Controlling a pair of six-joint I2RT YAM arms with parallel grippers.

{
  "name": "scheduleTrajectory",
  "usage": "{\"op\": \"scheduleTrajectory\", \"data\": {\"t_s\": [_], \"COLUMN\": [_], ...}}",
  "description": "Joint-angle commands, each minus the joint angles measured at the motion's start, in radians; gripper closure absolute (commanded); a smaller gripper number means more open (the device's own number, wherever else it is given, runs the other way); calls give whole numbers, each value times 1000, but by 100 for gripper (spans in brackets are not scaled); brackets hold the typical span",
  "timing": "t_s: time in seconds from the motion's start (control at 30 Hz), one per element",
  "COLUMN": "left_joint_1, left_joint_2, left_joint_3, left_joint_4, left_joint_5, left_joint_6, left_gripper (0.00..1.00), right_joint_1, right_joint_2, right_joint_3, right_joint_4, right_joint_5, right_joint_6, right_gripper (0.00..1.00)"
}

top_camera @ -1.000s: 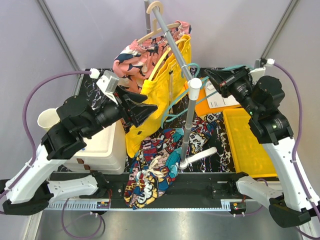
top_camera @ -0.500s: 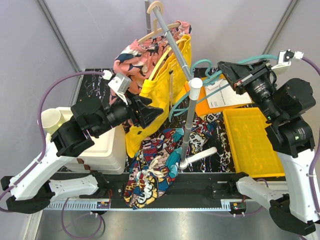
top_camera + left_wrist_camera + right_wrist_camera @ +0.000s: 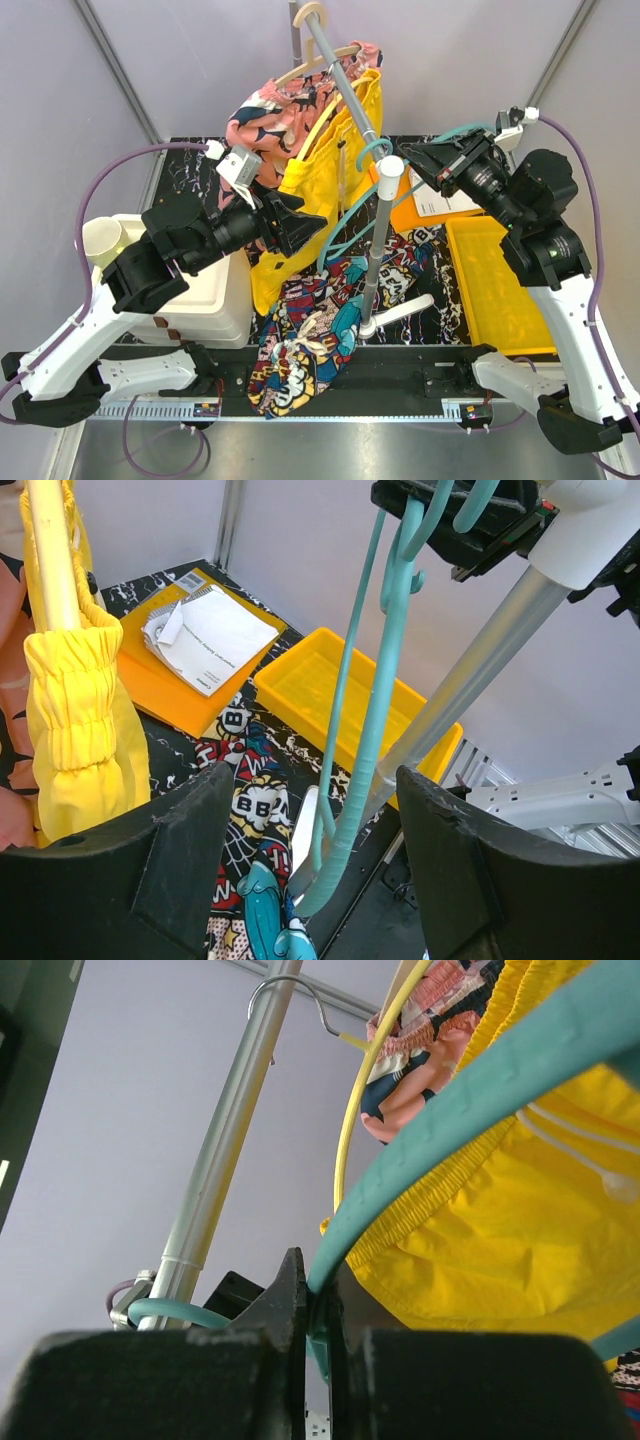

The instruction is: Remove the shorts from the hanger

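The yellow shorts (image 3: pixel 310 180) hang from the rack rail (image 3: pixel 345 85) on a yellow hanger (image 3: pixel 347 1130); they also show in the left wrist view (image 3: pixel 85 710) and the right wrist view (image 3: pixel 520 1230). The comic-print shorts (image 3: pixel 305 335) lie crumpled on the table by the rack's foot, off any hanger, and also show in the left wrist view (image 3: pixel 240 810). My right gripper (image 3: pixel 412 155) is shut on a bare teal hanger (image 3: pixel 372 150) beside the rack post top. My left gripper (image 3: pixel 300 222) is open and empty beside the yellow shorts, with the teal hanger (image 3: pixel 375 740) seen beyond its jaws.
Pink patterned shorts (image 3: pixel 265 115) hang on a wooden hanger behind the yellow pair. The rack post (image 3: pixel 378 240) stands mid-table. A yellow tray (image 3: pixel 495 285) and an orange folder with papers (image 3: pixel 430 205) lie right. A white container (image 3: pixel 205 290) and cup (image 3: pixel 95 240) sit left.
My right arm swung up and right with the teal hanger, then came back left and lower toward the rack post. My left arm shifted slightly right, then held still.
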State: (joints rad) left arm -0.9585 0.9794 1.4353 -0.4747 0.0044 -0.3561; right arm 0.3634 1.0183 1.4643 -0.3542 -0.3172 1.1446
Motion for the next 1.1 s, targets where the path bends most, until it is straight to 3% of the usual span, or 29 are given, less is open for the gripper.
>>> {"op": "scheduleTrajectory", "data": {"t_s": [0.0,0.03,0.07,0.23,0.33,0.47,0.67,1.07], "left_joint_1": [-2,-2,-2,-2,-2,-2,-2,-3], "left_joint_2": [-8,-10,-10,-25,-41,-62,-117,-218], "left_joint_3": [13,14,13,14,13,16,1,-26], "left_joint_4": [62,62,62,44,33,-2,-18,-91], "left_joint_5": [14,14,14,9,3,-1,-29,-76], "left_joint_6": [-9,-7,-7,-3,2,22,37,91], "left_gripper": [30,30,30,28,27,26,23,18], "right_joint_1": [-4,-3,-1,-1,-3,-3,-3,-3], "right_joint_2": [-47,-53,-53,-47,-64,-95,-155,-326], "right_joint_3": [-51,-59,-65,-108,-142,-168,-134,-169], "right_joint_4": [52,52,52,34,12,-32,-227,-520], "right_joint_5": [-43,-45,-49,-115,-132,-137,-48,132], "right_joint_6": [-6,-11,-16,-57,-94,-137,-198,-217], "right_gripper": [91,84,71,44,29,16,7,6]}}
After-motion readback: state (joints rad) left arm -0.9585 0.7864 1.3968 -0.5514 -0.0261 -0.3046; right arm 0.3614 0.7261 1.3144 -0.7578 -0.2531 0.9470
